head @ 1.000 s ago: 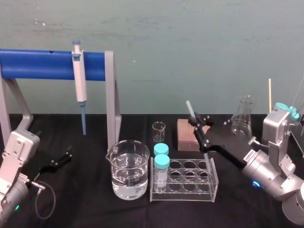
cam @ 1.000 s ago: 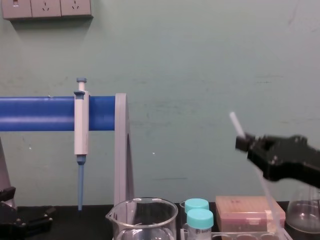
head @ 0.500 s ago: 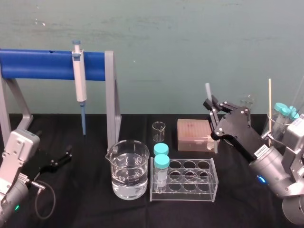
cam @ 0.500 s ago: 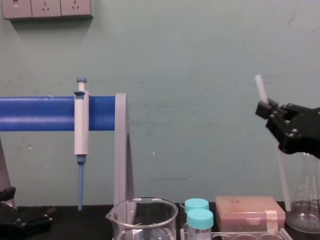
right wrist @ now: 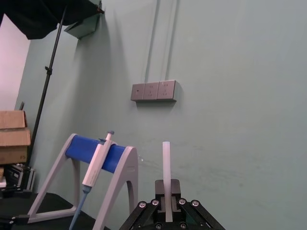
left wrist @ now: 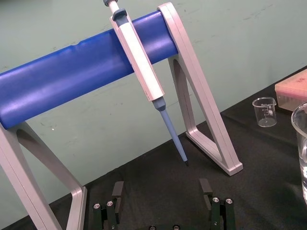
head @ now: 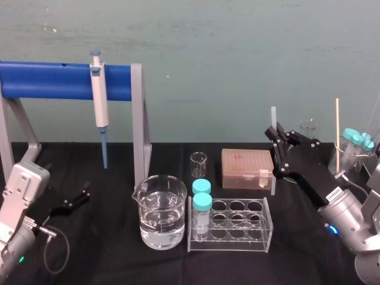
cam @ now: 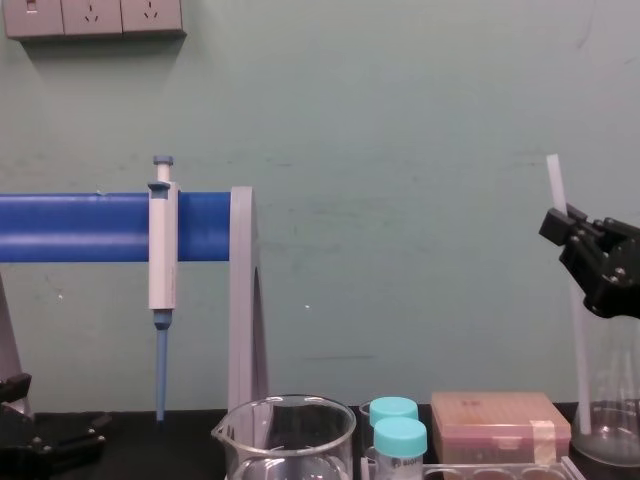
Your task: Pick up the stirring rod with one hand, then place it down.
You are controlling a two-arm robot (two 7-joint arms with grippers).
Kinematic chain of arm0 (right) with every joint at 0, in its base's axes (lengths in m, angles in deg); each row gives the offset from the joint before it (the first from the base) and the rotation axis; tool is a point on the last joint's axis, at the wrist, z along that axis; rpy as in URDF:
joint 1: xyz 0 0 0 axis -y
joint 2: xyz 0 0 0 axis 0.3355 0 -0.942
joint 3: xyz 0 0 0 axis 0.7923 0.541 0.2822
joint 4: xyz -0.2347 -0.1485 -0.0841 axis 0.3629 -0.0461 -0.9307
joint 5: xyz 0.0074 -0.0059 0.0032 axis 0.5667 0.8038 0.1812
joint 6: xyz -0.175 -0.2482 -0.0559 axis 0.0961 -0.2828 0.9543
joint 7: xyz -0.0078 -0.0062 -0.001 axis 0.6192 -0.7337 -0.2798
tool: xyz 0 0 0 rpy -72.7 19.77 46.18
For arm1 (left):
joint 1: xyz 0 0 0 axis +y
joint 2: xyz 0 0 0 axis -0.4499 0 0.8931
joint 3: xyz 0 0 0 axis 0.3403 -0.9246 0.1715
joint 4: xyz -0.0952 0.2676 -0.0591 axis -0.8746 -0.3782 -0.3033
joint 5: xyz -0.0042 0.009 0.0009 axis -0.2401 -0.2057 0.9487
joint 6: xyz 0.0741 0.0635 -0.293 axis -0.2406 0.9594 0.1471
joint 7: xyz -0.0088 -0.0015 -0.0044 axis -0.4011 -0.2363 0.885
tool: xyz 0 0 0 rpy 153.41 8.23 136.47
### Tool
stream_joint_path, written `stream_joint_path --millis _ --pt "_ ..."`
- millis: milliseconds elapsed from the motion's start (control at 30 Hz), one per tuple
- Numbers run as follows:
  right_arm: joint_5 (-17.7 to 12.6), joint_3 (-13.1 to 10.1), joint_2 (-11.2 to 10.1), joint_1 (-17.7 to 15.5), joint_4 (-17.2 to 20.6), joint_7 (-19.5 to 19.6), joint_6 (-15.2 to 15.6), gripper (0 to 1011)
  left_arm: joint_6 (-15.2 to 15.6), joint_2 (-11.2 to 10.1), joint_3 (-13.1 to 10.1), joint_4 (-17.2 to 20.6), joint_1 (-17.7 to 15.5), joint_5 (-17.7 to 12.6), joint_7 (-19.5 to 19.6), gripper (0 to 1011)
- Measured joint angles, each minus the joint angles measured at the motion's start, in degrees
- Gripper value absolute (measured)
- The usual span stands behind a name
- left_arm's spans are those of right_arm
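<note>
Right end effector [head: 277, 141], tilted upward, grips the stirring rod [head: 274, 117] upright.

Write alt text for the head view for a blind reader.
The right gripper holds the rod upright beside a pink box. A rack and a part-filled beaker stand nearer, a pipette hangs on a blue stand, and the left gripper rests open at left.

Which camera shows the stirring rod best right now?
The head view: the stirring rod shows end to end, upright in the right gripper. The chest view has it at the right edge; the right wrist view, its upper end.
</note>
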Motion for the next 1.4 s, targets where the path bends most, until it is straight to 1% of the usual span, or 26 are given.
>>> stream_joint_path --millis 267,1400 --pt "-0.1 -0.8 0.6 -0.2 -0.7 -0.8 0.5 66 0.0 0.0 0.0 0.0 0.0 0.0 0.0 1000" --pt "-0.1 -0.6 0.4 -0.1 -0.6 -0.7 0.4 66 0.0 0.0 0.0 0.0 0.0 0.0 0.0 1000"
